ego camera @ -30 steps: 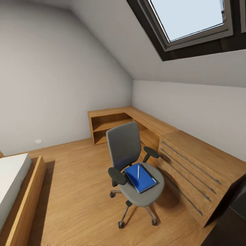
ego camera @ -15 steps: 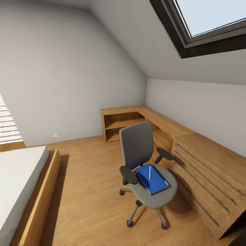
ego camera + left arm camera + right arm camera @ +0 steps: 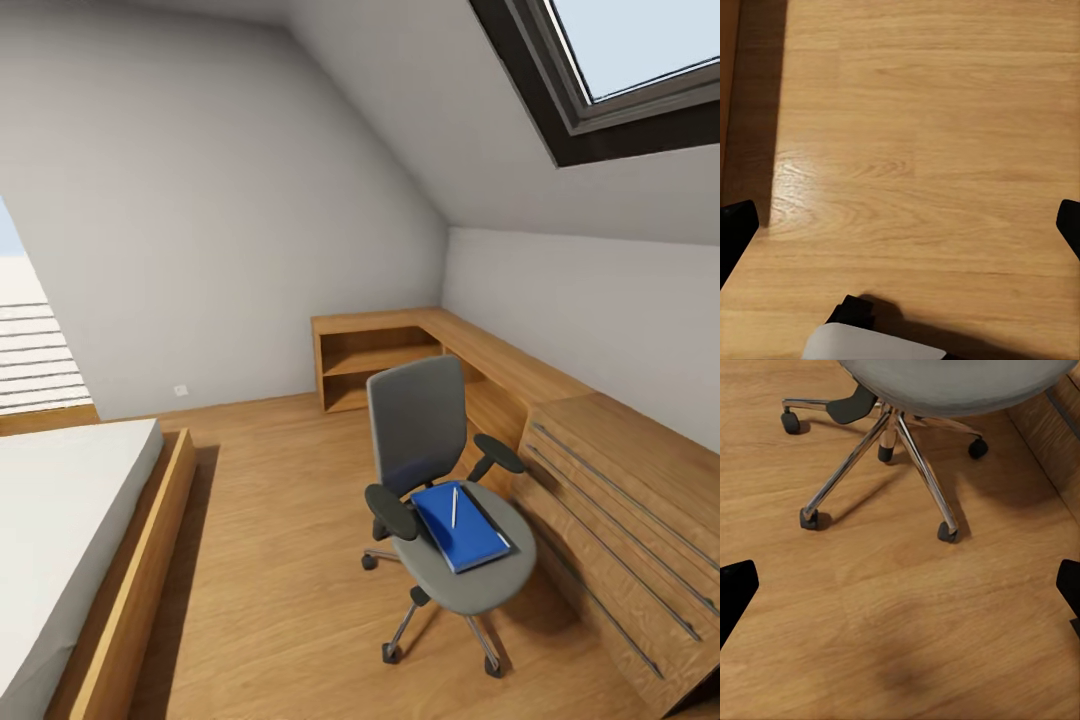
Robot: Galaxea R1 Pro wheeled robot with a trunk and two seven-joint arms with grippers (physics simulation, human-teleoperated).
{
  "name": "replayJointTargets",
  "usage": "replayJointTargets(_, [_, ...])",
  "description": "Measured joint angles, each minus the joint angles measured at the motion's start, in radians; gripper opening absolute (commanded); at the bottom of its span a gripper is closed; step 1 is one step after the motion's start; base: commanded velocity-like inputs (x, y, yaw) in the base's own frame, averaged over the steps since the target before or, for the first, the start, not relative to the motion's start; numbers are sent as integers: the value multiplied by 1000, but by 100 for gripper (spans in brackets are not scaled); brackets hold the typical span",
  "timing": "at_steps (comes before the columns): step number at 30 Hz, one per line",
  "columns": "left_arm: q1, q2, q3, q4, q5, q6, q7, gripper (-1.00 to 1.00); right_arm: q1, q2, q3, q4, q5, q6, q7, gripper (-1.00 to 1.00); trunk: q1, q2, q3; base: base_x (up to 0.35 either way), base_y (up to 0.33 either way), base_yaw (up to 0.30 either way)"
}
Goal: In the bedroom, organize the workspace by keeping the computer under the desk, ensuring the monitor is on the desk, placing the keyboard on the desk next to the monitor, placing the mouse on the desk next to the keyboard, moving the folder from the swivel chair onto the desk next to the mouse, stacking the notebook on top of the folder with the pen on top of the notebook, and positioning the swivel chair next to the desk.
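The swivel chair (image 3: 420, 430), grey with black armrests, stands on the wood floor beside a light-wood drawer chest. A bright-blue folder (image 3: 462, 530) lies flat on its seat, and a thin white pen (image 3: 454, 506) rests on the folder. A dark strip runs along the folder's far edge; I cannot tell whether it is the notebook. The chair's chrome star base (image 3: 889, 442) shows ahead of my right gripper (image 3: 900, 585), which is open over the floor. My left gripper (image 3: 900, 225) is open over bare floorboards. Desk, monitor, keyboard, mouse and computer are out of view.
A bed (image 3: 70, 520) in a wooden frame fills the left side. A light-wood drawer chest (image 3: 630, 500) lines the right wall, joined to a low corner shelf unit (image 3: 380, 355). A skylight (image 3: 640, 60) sits in the sloped ceiling. Open floor (image 3: 270, 520) lies between bed and chair.
The whole head view has swung left: the chair and chest sit further right in the picture, and more of the bed and a slatted window have come in. The things themselves have not moved.
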Motion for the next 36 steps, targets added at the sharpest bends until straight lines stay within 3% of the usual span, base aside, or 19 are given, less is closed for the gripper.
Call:
replayJointTargets(8, [0, 1, 1, 0, 0, -1, 1, 100, 0, -2, -1, 0, 0, -1, -1, 100, 0, 0, 0, 0, 0, 0])
replayJointTargets(9, [0, 32, 97, -32, 6, -1, 2, 100, -10, -26, -6, -27, -2, -18, -1, 100, 0, 0, 0, 0, 0, 0])
replayJointTargets(12, [0, 50, 130, -85, 6, 6, 2, 100, -69, -35, -6, -58, -3, -12, -5, 100, 0, 0, 0, 0, 0, 0])
replayJointTargets(13, [-48, 58, 142, -131, 10, 170, 7, 100, -147, -54, -51, -63, -11, 49, -27, 100, 0, 0, 0, 0, 0, 0])
replayJointTargets(14, [-151, 59, 142, -133, 9, 206, 6, 100, -285, -58, -60, -65, -6, 70, -28, 100, 0, 0, 0, 0, 0, 0])
replayJointTargets(15, [-182, 58, 148, -134, 15, 269, 4, 100, -360, -66, -87, -65, -5, 107, -28, 100, 0, 0, 1, 0, 0, 0])
replayJointTargets(17, [-226, 56, 177, -136, 15, 356, 3, 100, -373, -75, -139, -64, -7, 167, -24, 100, 0, 0, 0, 0, 0, 0])
replayJointTargets(19, [-266, 55, 249, -140, 13, 416, 0, 100, -434, -81, -232, -64, -6, 243, 2, 100, 0, 0, 0, 0, 0, 0])
replayJointTargets(21, [-288, 55, 295, -143, 12, 444, -2, 100, -491, -90, -316, -65, -5, 321, 48, 100, 0, 0, 0, 0, 0, 0])
replayJointTargets(27, [-299, 61, 317, -145, 6, 453, -1, 100, -537, -107, -400, -37, -14, 540, 92, 100, 0, 0, 0, 0, 0, 0])
replayJointTargets(30, [-299, 62, 317, -145, 5, 451, -1, 100, -538, -110, -410, -13, -16, 580, 93, 100, 0, 0, 0, 0, 0, 0])
replayJointTargets(31, [-299, 63, 317, -148, 5, 450, -2, 100, -538, -121, -416, -8, -22, 646, 100, 100, 0, 0, 0, 42, 0, 0])
replayJointTargets(33, [-299, 64, 317, -163, 5, 449, -3, 100, -538, -141, -425, -13, -55, 740, 144, 100, 0, 0, 0, 181, 0, 0])
replayJointTargets(36, [-299, 63, 316, -206, 4, 450, -2, 100, -539, -154, -429, -24, -90, 785, 211, 100, -1, 0, 0, 284, 0, 0])
